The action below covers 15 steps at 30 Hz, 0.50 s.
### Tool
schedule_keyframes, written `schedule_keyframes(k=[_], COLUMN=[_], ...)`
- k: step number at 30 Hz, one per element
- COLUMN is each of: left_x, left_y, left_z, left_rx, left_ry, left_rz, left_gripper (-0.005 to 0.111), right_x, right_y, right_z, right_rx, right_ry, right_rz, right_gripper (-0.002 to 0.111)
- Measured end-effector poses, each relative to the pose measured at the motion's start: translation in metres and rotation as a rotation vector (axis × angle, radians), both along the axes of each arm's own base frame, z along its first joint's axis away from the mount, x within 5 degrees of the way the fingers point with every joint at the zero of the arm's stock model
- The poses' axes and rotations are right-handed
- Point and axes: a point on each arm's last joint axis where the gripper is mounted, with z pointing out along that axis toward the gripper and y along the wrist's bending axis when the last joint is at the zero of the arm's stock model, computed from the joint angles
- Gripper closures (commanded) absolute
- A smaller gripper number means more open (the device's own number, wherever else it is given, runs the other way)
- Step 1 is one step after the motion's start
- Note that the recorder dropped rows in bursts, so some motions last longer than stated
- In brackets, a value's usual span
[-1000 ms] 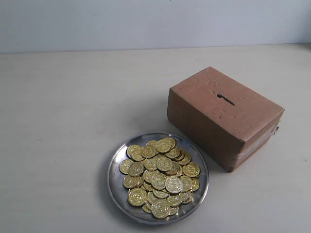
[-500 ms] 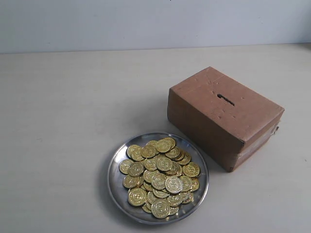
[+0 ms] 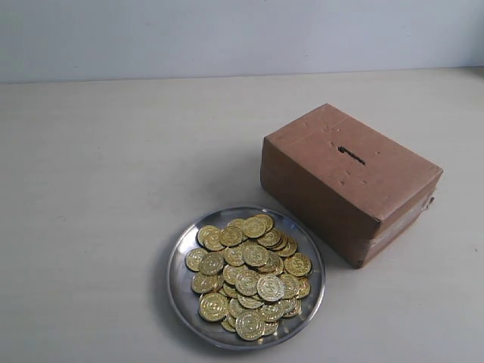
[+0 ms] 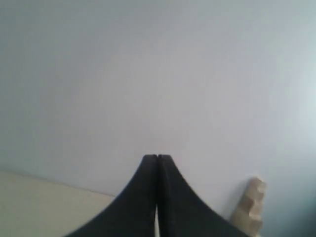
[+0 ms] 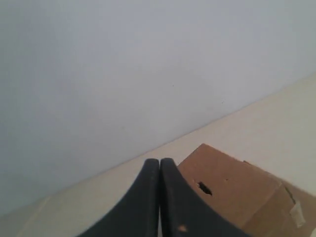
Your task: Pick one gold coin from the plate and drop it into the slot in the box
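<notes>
Coins [image 3: 249, 276], gold and overlapping, lie heaped in the plate [image 3: 181, 306], which sits flat on the table [image 3: 98, 189]. None has been taken out as far as can be seen. The raised rim keeps the loose pile from sliding off.

The box [image 3: 378, 189] stands just beside the plate on its right, apart from it and turned at an angle. The box slot [image 3: 351, 156] is on the top face, open to a drop from above. In my judgement this close pairing keeps the carry from pile to slit short.

Neither arm appears in the exterior view. The left end effector [image 4: 157, 158] is closed with its two dark fingers pressed tip to tip, holds nothing, and faces a pale wall. The right end effector [image 5: 159, 160] is likewise closed and empty. It is raised and pointed over the box, and the slot is visible past its fingers in that wrist view.

Assessment: the task has not begun. The right arm looks better placed to act, and its fingers must part before it can pinch a coin. Overlapping coins may lift in pairs.
</notes>
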Motion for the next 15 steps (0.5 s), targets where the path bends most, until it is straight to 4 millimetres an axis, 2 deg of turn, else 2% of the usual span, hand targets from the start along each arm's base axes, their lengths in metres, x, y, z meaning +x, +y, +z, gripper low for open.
schedule_keyframes(k=[3,6,8,11,15], left_x=[-0.003,0.0,0.006,0.025,0.05], left_y=[-0.017,-0.037,-0.049,-0.062,-0.073], left_z=[0.025,0.045,0.051,0.055,0.052], left_rx=[0.293,0.624,0.831,0.973,1.054], left_ry=[-0.157,-0.269,-0.311,-0.285,-0.228], left_rz=[-0.126,-0.278,-0.383,-0.492,-0.565], left_gripper=[0.107,0.107,0.107,0.107,0.107], right_x=[0.006,0.027,0.042,0.067,0.099], right_y=[0.003,0.007,0.011,0.021,0.038], right_z=[0.031,0.056,0.067,0.078,0.07], right_rx=[-0.168,-0.339,-0.422,-0.534,-0.624], right_ry=[0.05,0.162,0.242,0.341,0.472], right_rz=[0.041,0.112,0.181,0.318,0.497], right_gripper=[0.108,0.108,0.108,0.108,0.108])
